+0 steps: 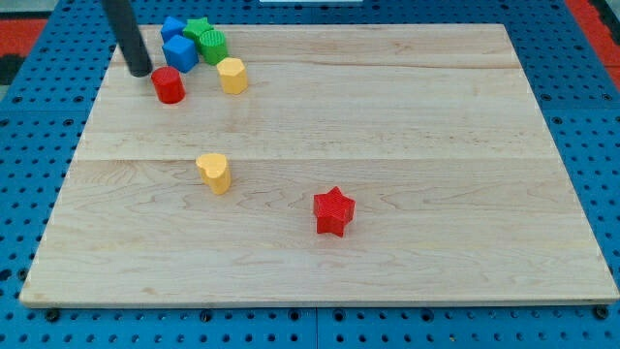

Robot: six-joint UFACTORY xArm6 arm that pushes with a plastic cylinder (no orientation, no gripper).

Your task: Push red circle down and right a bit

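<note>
The red circle (169, 85) is a short red cylinder near the view's top left of the wooden board (387, 145). My tip (141, 72) is the lower end of a dark rod that comes down from the view's top; it sits just left of and slightly above the red circle, very close to it or touching its upper left side.
A blue block (180, 52), a second blue block (173, 28), a green star (200, 30) and a green block (213, 46) cluster above the red circle. A yellow block (232, 75) is to its right. A yellow heart (214, 173) and a red star (334, 210) lie lower down.
</note>
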